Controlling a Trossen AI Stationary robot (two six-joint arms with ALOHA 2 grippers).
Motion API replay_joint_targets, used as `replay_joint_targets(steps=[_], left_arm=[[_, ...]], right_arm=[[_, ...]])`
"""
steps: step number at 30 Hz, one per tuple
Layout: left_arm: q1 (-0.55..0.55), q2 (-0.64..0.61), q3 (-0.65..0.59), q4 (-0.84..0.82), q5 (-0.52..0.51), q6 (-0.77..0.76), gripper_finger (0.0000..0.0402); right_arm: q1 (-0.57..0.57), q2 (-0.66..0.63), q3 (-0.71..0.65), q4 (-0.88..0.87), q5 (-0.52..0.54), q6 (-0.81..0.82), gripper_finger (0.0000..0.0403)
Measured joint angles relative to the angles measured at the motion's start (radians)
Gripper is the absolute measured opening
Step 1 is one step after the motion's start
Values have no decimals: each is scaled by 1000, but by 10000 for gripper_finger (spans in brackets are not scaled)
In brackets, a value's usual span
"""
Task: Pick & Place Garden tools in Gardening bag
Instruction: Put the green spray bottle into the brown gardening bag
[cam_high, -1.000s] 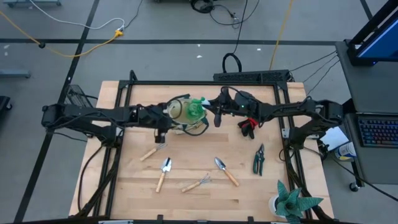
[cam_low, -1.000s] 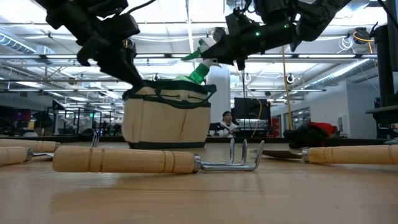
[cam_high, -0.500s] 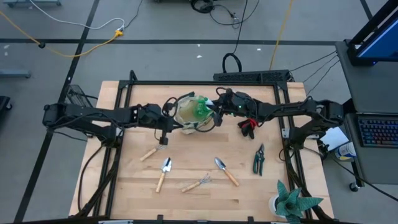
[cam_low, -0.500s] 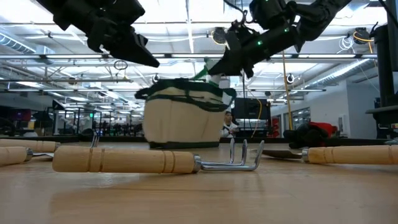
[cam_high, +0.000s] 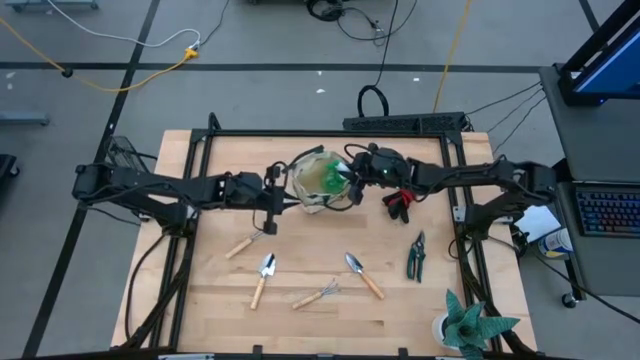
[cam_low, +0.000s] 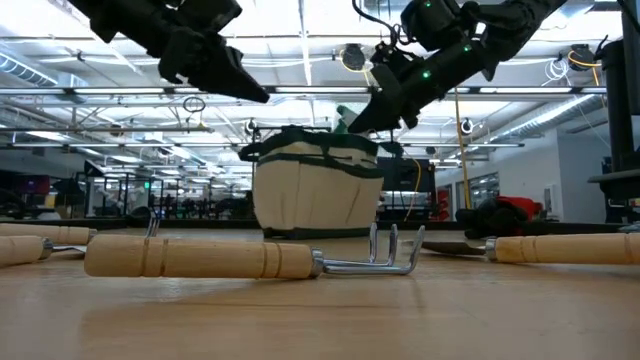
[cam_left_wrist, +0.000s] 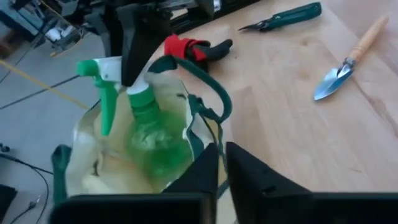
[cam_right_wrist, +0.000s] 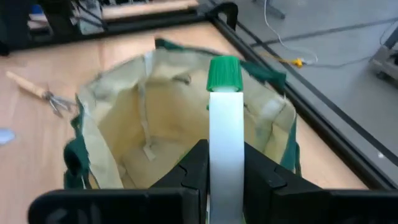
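Spray bottle (cam_high: 327, 177) inside bag (cam_high: 308, 196); glove (cam_high: 399, 203) beside it, 5 tools nearer.

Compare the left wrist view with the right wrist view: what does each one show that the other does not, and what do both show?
Only the left wrist view shows the red glove, the shears, a trowel and the bottle's green body low inside the bag.

Only the right wrist view shows a hand rake on the table and the right gripper shut on the bottle's white head.

Both show the open bag, the spray bottle and the wooden table.
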Motion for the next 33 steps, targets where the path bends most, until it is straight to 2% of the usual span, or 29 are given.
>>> replay_joint_targets(steps=[2, 7, 11, 14, 18, 20, 23, 33], left_arm=[[3, 2, 13, -36, 3, 3, 83], [26, 61, 32, 3, 58, 85, 163], [55, 146, 65, 57, 60, 109, 214], [66, 221, 112, 43, 49, 150, 237], [74, 300, 198, -29, 44, 227, 244], [81, 329, 238, -105, 30, 233, 235], [83, 364, 287, -161, -4, 244, 201], [80, 382, 350, -178, 0, 347, 21]], right_arm=[[-7, -25, 0, -54, -1, 1, 50], [-11, -87, 0, -78, -2, -1, 50], [-11, -117, 0, -98, -3, 1, 50], [-11, -119, 0, -120, -3, 2, 50], [-13, -118, 0, -152, 0, 5, 50], [-13, -118, 0, -156, 11, 32, 50], [-14, -118, 0, -162, 70, 55, 50], [-46, -118, 0, -228, 78, 108, 50]])
